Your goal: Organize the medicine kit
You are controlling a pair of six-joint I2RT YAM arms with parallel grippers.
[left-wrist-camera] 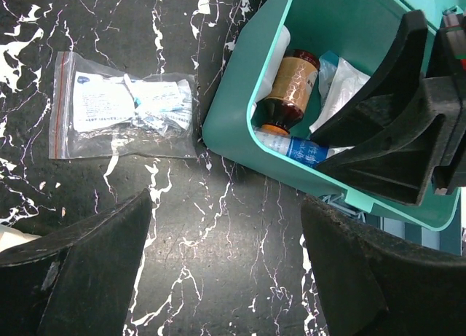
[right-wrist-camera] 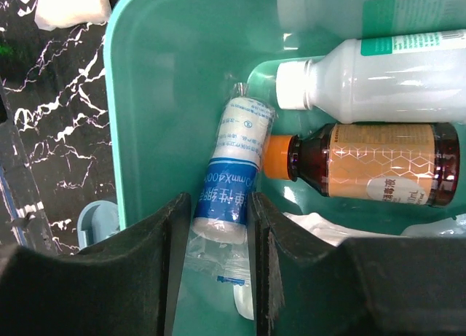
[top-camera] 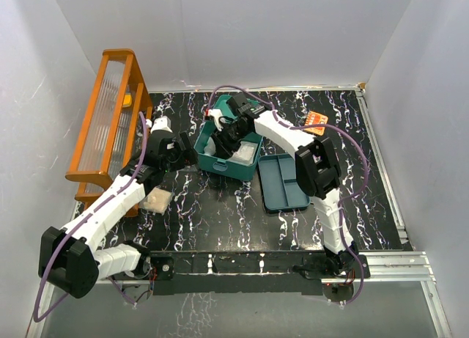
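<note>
On black marbled table (top-camera: 220, 221), with orange rack (top-camera: 110, 118) along the left edge and clear of the work: teal kit (top-camera: 234, 174), lid open, at far centre. Rigid plastic shell, likely light and slick-walled. Best taken by a rim or corner rather than a flat side, and probably apt to slide if nudged. Just to its right, out of the box, tray (top-camera: 282, 182): shallow, stiff, light, with the rim again the place to pinch.

Over bare table beside a corner of the kit, left gripper (left-wrist-camera: 226, 205), fingers spread wide, nothing between. Down inside the box, right gripper (right-wrist-camera: 220, 201), fingers flanking a wrapped roll (right-wrist-camera: 237, 154); pressing or merely alongside, impossible to tell.

On the table near the kit, flat bag (left-wrist-camera: 124, 106) of sachets: limp, crinkly, hard to lift off the flat, easier from an edge. Inside the box, white bottle (right-wrist-camera: 393, 81) and brown bottle (right-wrist-camera: 371, 165) lying side by side: hard, round, liable to roll. Brown one possibly glass, so worth handling gently. Roll soft, squashable, film-wrapped and probably slippery, lying along the wall with the brown bottle's orange cap touching or nearly so. Little room there for fingers.
</note>
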